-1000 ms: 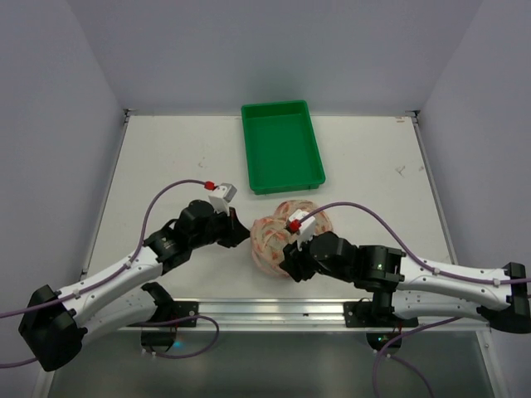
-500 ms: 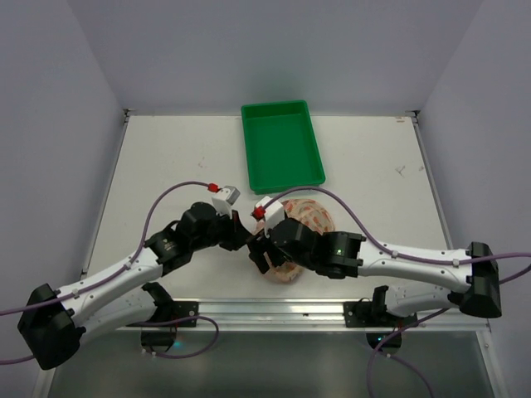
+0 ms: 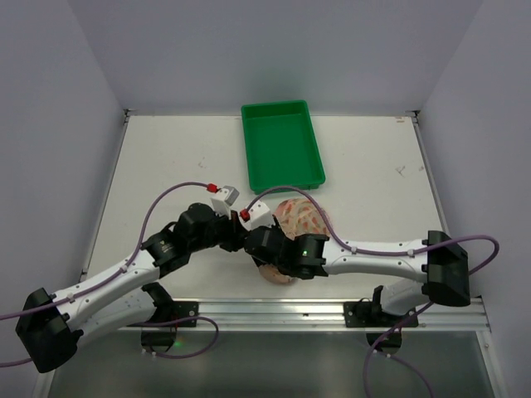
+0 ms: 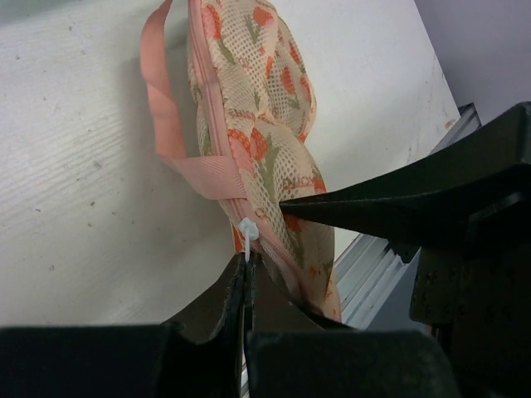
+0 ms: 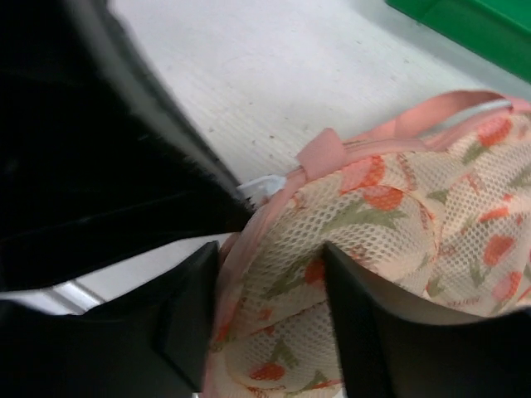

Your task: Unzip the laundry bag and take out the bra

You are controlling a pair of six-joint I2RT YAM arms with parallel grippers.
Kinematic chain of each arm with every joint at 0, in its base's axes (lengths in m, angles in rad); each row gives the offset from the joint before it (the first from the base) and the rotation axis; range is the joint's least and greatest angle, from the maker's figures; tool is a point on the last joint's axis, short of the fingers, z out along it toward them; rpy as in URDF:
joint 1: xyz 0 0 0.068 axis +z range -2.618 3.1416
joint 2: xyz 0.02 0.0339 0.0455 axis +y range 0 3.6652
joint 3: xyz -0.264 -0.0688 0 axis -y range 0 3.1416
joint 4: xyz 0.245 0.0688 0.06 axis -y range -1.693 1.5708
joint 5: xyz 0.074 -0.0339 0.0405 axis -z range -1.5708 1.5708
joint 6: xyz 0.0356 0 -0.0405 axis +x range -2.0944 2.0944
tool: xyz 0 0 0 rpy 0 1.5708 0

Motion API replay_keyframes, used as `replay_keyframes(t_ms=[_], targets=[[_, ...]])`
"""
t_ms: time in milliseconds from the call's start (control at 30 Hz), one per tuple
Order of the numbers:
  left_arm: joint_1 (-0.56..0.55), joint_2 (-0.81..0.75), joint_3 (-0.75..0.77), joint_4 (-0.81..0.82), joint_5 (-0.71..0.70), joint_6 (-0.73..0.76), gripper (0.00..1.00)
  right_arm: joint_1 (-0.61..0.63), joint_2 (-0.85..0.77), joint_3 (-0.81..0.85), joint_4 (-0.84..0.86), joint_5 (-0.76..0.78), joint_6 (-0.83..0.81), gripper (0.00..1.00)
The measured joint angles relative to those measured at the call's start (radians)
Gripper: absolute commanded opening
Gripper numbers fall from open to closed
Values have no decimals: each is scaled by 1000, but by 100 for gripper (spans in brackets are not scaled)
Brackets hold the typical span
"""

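1 laundry bag (image 3: pixel 299 217) | 1 tray (image 3: pixel 282 149) | 2 hands: left hand (image 4: pixel 247 264), right hand (image 5: pixel 270 249)

We think this is a robot lab. We see a flat white worktop (image 3: pixel 166 157), bare pale grey walls (image 3: pixel 58 91), and two white-and-black robot arms (image 3: pixel 116 274) fixed on a silver metal rail (image 3: pixel 265 311).

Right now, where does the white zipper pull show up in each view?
Top external: not discernible; the arms cover that end of the bag.
Left wrist: lower centre, the pull pinched at the tips of the left gripper.
Right wrist: centre-left, the pull at the bag's pink edge.
Shared landmark: the floral bag, seen in all three views.
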Motion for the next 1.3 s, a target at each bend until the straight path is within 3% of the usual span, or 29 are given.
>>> replay_keyframes(t_ms=[100,133,200,367,600,667,733,767,800,933,1033,1300], targets=[[-3,-3,6,-5,2,-1,0,3,40,37,-66,66,66,26],[-3,-5,7,-6,1,-1,0,4,45,42,-82,84,88,12],[-4,-11,8,-9,1,0,0,7,42,43,-107,111,110,0],[-13,-18,27,-20,-4,1,0,7,-65,-22,-87,87,105,0],[-24,-14,52,-19,-10,2,0,5,-435,-220,-16,-74,44,1],[-24,-8,54,-19,-18,2,0,3,-521,-259,-14,-113,27,6],[-24,1,54,-21,-29,2,0,1,-578,-284,-18,-140,11,17],[-24,6,54,-22,-34,3,0,0,-594,-291,-24,-153,5,26],[-24,11,54,-23,-40,3,0,0,-599,-294,-34,-163,2,43],[-18,21,54,-34,-71,4,0,0,-583,-294,-76,-200,-6,73],[-15,26,54,-44,-81,4,0,0,-548,-275,-104,-211,-14,84],[-16,27,54,-52,-80,3,0,0,-357,-70,-100,-175,-20,87]])
